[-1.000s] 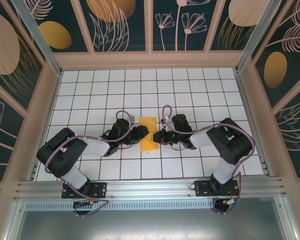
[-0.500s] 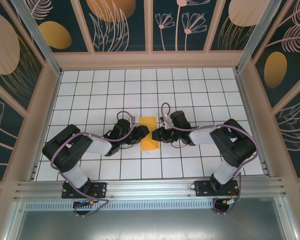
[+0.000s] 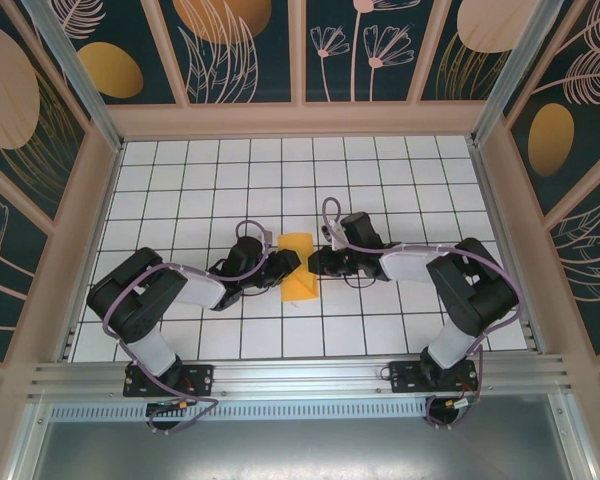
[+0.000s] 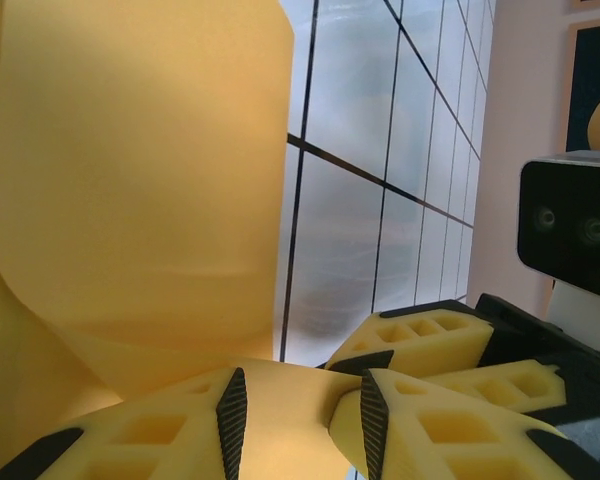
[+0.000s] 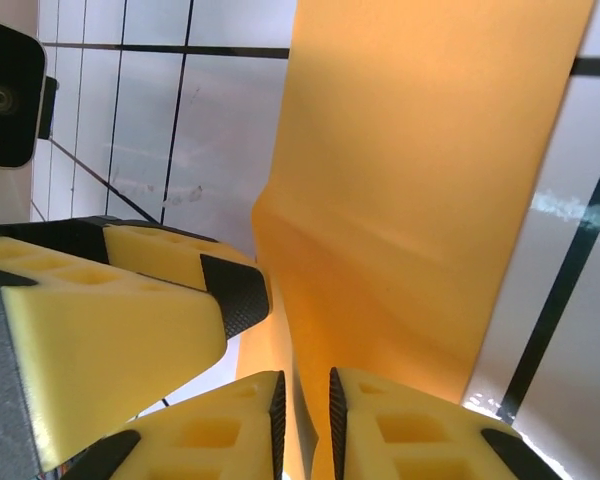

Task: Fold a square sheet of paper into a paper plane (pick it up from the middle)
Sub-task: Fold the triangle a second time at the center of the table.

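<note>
Top view: paper point(image 3: 296, 248), orange-yellow, folded strip at centre of table point(image 3: 180, 200). Mid-section partly covered by left gripper point(image 3: 286, 270) and right gripper point(image 3: 313, 264); jaws unreadable.
Left wrist: paper curled, cropped at left, fold between part-open left fingers point(image 4: 130, 440).
Right wrist: creased strip, near edge between closing right fingers point(image 5: 410, 435).

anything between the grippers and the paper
Nothing visible. The left gripper is at the left side of the paper and the right gripper is at its right side. The paper sits inside the jaws of each, and only bare table lies around it.
</note>
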You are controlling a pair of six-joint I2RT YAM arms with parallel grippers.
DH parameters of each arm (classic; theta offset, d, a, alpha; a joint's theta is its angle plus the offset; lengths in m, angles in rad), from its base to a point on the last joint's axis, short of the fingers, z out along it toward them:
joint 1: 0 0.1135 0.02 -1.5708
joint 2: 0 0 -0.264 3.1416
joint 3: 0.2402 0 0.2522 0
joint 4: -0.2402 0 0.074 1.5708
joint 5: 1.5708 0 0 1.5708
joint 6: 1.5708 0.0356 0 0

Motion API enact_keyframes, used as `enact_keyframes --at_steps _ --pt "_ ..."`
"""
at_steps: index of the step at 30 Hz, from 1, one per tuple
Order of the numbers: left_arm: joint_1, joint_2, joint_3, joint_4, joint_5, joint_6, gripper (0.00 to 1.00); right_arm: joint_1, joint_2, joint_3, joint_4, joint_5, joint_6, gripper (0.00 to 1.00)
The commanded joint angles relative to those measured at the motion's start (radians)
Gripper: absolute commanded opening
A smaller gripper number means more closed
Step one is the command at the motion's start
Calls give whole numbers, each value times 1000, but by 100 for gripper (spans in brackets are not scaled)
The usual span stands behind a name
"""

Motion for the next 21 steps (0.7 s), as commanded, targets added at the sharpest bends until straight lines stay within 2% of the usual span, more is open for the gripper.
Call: enact_keyframes --at_steps 1,10,21 --pt "-6 3 22 -13 -3 25 39 -10 13 33 -28 -7 -41 18" --pt "-6 -8 32 -40 -14 37 40 -27 64 77 -52 -40 -102 1" --pt "-6 -54 27 -67 -47 45 44 -44 177 172 -126 -167 -226 0"
